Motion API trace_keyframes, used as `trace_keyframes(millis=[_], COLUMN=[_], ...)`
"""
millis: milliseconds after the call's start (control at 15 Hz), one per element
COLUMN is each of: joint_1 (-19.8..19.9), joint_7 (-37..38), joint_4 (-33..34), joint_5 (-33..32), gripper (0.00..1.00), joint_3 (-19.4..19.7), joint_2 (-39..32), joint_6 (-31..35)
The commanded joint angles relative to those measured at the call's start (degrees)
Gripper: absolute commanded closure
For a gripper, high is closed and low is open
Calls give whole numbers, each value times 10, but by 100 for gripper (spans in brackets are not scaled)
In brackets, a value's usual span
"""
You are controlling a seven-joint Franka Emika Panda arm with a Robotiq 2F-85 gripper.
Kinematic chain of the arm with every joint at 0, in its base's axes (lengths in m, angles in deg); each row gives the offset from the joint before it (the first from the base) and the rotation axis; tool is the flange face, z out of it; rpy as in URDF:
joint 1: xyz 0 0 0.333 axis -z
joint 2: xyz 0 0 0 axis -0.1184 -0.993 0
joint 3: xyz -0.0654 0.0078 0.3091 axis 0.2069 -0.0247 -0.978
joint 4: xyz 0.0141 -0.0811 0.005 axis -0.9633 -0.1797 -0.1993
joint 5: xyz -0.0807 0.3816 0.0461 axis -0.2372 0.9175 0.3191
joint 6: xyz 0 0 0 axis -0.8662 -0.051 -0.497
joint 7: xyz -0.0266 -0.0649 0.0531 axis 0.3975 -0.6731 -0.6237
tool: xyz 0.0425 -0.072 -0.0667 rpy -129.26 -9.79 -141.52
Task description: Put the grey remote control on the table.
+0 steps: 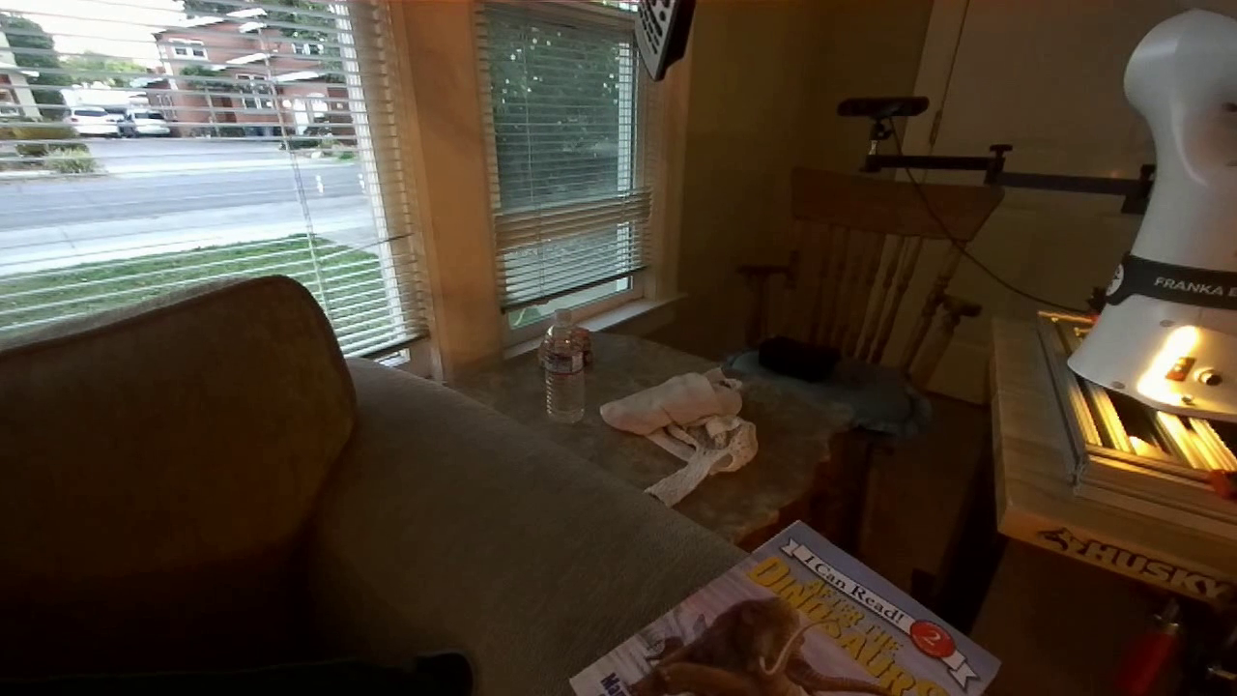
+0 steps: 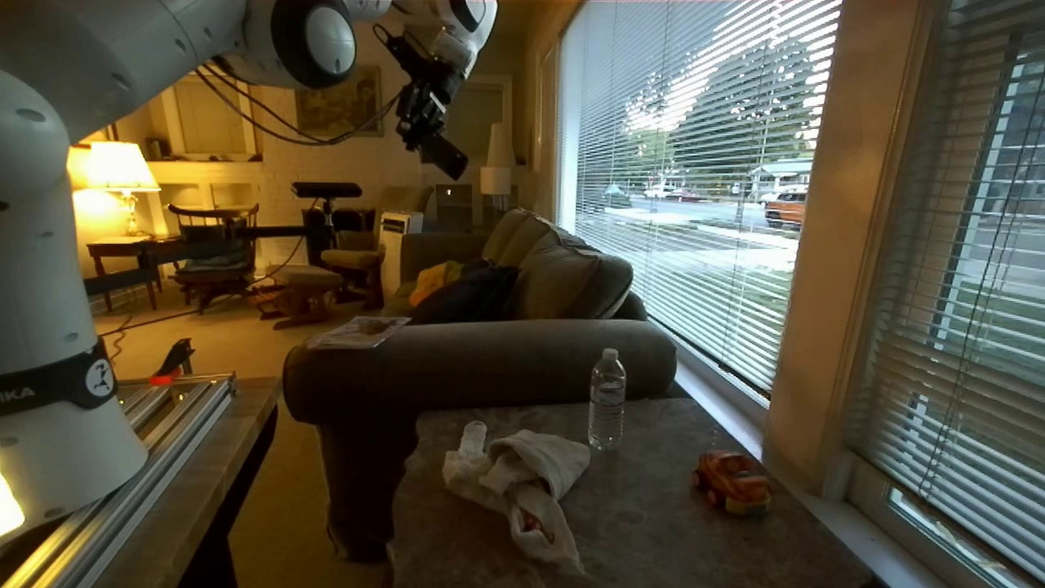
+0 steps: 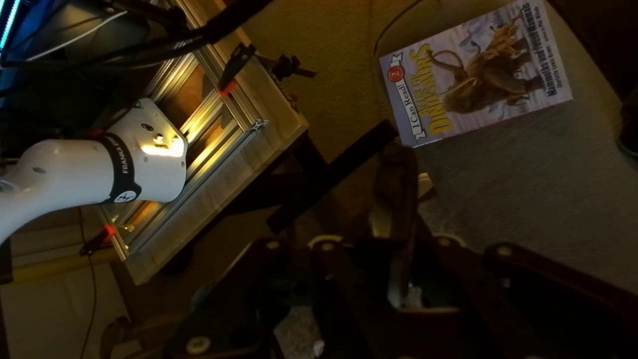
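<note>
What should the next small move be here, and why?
Probably carry the grey remote control over a bare part of the table before lowering: the gripper holds it high in the air, and a white cloth, water bottle and toy car take up space there.

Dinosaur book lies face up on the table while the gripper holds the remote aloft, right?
Not on the table: the dinosaur book lies on the sofa arm, as both exterior views show. It is face up, and the gripper holds the remote aloft.

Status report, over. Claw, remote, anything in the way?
Claw shut on grey remote control. Held aloft, off the table. Possible obstacles there: cloth, bottle, toy car.
</note>
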Motion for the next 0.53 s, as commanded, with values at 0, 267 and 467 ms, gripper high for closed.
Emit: trace_keyframes(millis=[0,267,467], joint_1=[1,-4,2], joint_7=[-1,11,69], joint_4=[-6,-11,-25], joint_5=[-2,13,42], gripper=[96,96,96], joint_3=[-2,-14,-30], joint_2=[3,33,53], joint_6=[3,-16,-9])
